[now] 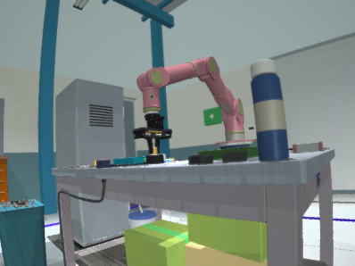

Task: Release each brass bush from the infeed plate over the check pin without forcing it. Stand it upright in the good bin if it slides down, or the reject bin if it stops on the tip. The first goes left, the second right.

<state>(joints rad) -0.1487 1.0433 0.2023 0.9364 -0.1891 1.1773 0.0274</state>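
Note:
The brass bush (pixel 154 143) is partly hidden between my fingers, showing only as a short yellow piece above a black block (pixel 154 158) on the table. A teal plate (pixel 129 160) lies just left of that block, and a small dark round part (pixel 103 163) sits further left. Two low black bins (pixel 200 159) (pixel 234 156) stand to the right, in front of a green mat (pixel 232 151). The check pin is not visible from this low angle. My gripper (pixel 154 146) points straight down over the black block and is closing around the brass bush.
A tall blue and cream cylinder (pixel 269 110) stands at the table's near right corner. A grey cabinet (pixel 89 120) and blue posts stand behind the table's left end. Green and tan boxes lie under the table.

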